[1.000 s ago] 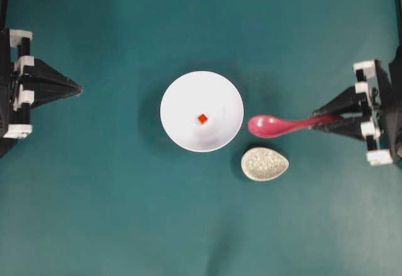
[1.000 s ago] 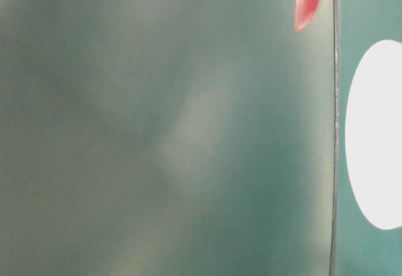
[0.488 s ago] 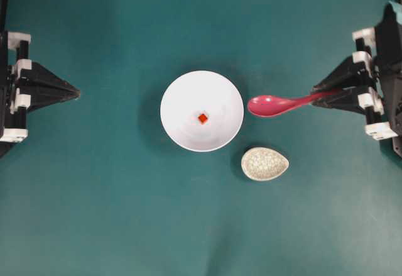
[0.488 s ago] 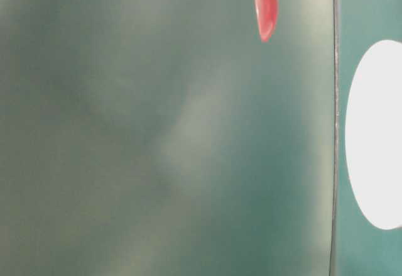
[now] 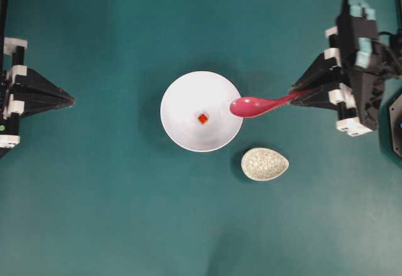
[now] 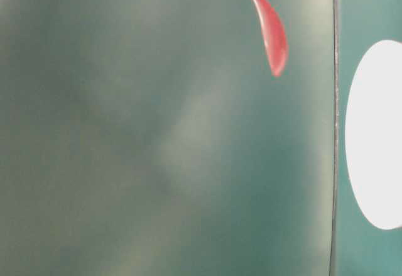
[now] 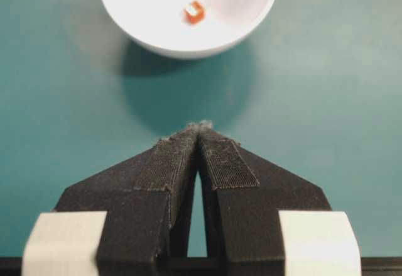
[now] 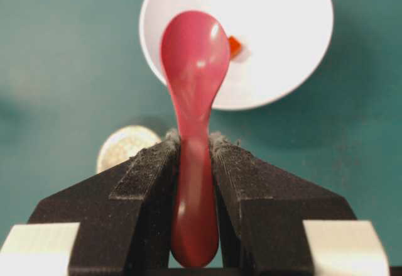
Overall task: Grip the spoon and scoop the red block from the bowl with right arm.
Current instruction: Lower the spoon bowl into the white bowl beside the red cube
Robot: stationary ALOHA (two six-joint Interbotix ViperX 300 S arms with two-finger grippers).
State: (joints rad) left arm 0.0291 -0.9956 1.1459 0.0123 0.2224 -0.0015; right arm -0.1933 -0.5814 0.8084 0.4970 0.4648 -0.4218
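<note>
Carried toward the bowl (image 5: 201, 111) since a second ago, the spoon (image 5: 254, 105) now overlaps its rim. From left: left gripper (image 5: 68, 100) pressed closed; red block (image 5: 203, 119) inside the bowl; speckled spoon rest (image 5: 264, 163); right gripper (image 5: 296, 96) clamping the spoon's handle.

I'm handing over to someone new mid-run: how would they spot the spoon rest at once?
Start at the white bowl in the middle of the green table. Just off its lower-right rim in the overhead view, apart from it, lies the spoon rest. It is small, egg-shaped and speckled grey-white, unlike the glossy pink spoon held above it.
</note>
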